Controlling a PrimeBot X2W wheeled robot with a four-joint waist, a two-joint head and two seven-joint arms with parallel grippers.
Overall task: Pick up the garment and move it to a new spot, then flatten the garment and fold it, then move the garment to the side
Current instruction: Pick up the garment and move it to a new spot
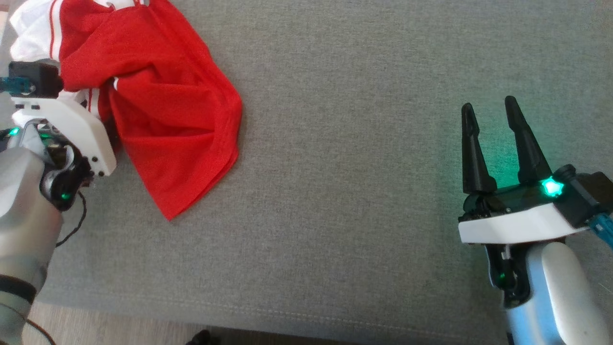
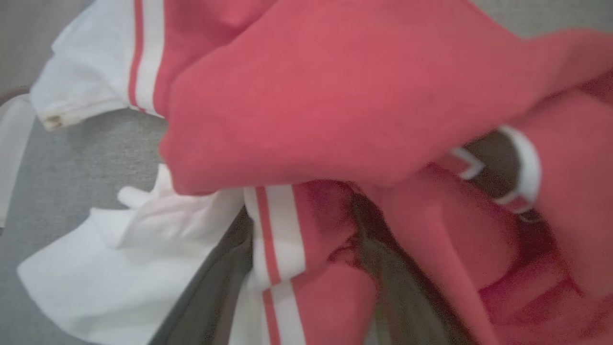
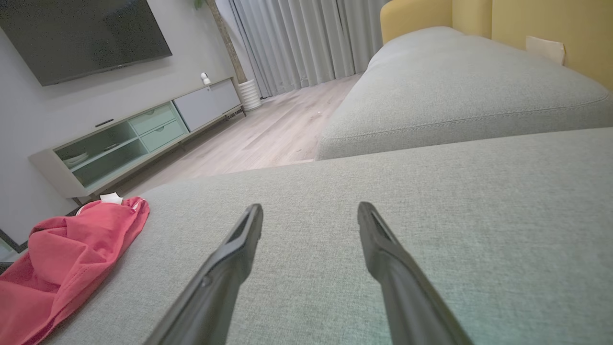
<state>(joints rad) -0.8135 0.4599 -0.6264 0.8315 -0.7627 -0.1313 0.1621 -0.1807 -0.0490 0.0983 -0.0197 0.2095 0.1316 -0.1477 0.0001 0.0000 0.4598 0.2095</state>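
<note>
Red garment (image 1: 158, 110) lies crumpled on the sofa (image 1: 359, 191); the left wrist view reveals its white sleeves (image 2: 81, 81). Left tool (image 1: 72, 129), spread wide, noses into the garment, grip unclear. Right tool (image 1: 489, 104) gapes empty, well apart.

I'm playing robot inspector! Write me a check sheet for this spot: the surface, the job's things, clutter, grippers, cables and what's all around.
Surface: grey sofa cushion, flat, with the garment lying on it.
Job's things: red and white garment, crumpled on the robot's left, not yet flattened.
Clutter: nothing seen.
Grippers: left gripper pushed in against the garment, jaws wide, cloth lying over it; right gripper open above bare cushion, well apart from the garment.
Cables: thin black cable looping beside the left forearm.
Surroundings: television on the wall, low cabinet, curtains, wooden floor.
</note>
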